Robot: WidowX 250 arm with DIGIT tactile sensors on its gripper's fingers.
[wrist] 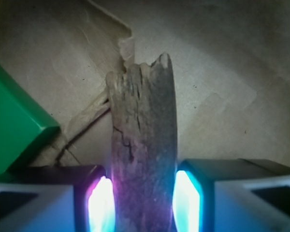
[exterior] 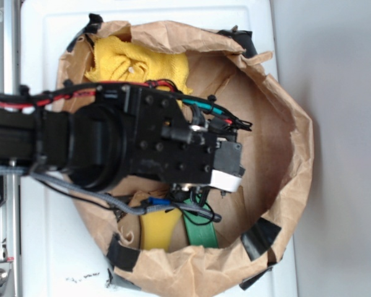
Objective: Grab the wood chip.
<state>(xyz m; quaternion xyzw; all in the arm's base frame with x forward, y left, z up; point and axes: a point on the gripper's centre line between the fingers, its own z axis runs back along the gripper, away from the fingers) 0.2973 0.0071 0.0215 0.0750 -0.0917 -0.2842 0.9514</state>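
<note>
The wood chip (wrist: 142, 140) is a dark brown, rough, cracked sliver with a jagged far end, lying lengthwise on the brown paper floor. In the wrist view it runs straight between my gripper (wrist: 144, 193). Both glowing pads (wrist: 100, 203) press against its sides, so the gripper is shut on the wood chip. In the exterior view my black arm (exterior: 142, 142) reaches down into the paper bag and hides both the chip and the fingers.
The crumpled brown paper bag wall (exterior: 290, 154) rings the workspace, patched with black tape (exterior: 260, 238). A green block (wrist: 14, 121) lies close left of the chip. A yellow cloth (exterior: 136, 65) fills the back and a yellow piece (exterior: 157, 229) lies at the front.
</note>
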